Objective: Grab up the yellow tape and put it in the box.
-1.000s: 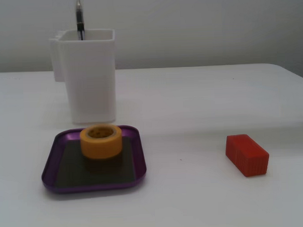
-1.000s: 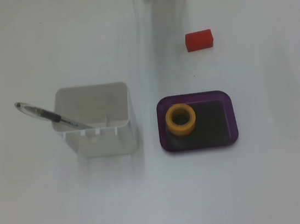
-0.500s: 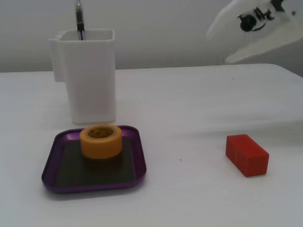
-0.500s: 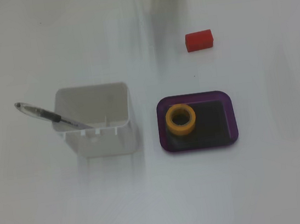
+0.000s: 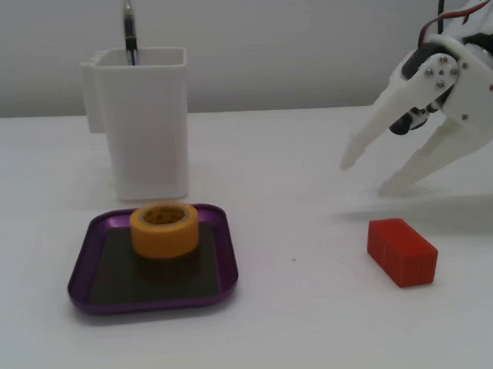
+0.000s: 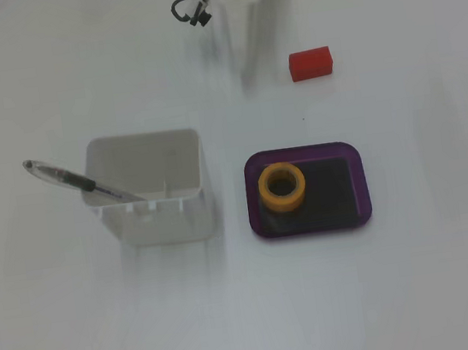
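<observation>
A: What fills the frame, biggest first?

B: The plain white table (image 5: 316,328), with its right edge in the upper right of the low fixed view. Then the white plastic robot arm (image 5: 470,88) at that view's right edge, and the tall white rectangular plastic container (image 5: 143,123) at upper left, holding a dark pen (image 5: 129,31) upright.

A: And the task things?

B: The shallow purple metallic square tray (image 5: 224,250) sits lower left, just in front of the container and apart from it. The small yellow-orange roll of tape (image 5: 165,229) lies flat inside it, toward the back of its dark bottom; in the top-down fixed view the roll (image 6: 283,186) lies in the left half of the tray (image 6: 355,211).

A: Anything in the way?

B: A red ribbed block (image 5: 401,251) lies lower right, below the two-finger white gripper (image 5: 368,174) and well apart from the tray.

A: The jaws?

B: Partly open, pointing down and left, holding nothing.

A: Open room?

B: Bare table lies between the gripper and the tray, and across the whole foreground.
</observation>
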### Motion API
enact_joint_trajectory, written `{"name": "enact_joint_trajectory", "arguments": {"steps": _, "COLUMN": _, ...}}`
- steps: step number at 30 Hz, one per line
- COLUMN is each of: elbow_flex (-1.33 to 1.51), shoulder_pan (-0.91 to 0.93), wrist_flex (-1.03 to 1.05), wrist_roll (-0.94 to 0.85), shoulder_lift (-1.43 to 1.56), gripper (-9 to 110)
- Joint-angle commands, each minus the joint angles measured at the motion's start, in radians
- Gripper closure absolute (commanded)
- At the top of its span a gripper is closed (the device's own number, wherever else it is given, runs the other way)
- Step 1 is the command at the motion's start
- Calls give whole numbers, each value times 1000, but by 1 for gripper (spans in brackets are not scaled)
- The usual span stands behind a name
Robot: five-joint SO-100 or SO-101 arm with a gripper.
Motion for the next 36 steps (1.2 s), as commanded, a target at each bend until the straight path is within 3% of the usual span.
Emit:
{"name": "enact_joint_trajectory", "arguments": {"steps": 1, "elbow_flex": 28, "shoulder_pan": 0, "wrist_flex": -2, "wrist_roll": 2, "shoulder_lift": 46, "gripper": 91}}
{"name": "enact_joint_trajectory", "arguments": {"steps": 4, "elbow_flex": 28, "shoulder_pan": 0, "wrist_flex": 0, "wrist_roll": 2, "shoulder_lift": 46, "gripper": 103}}
{"name": "enact_joint_trajectory", "arguments": {"steps": 36, "elbow_flex": 34, "shoulder_pan": -3, "wrist_flex": -14, "wrist_roll": -3, "shoulder_lift": 46, "gripper": 102}}
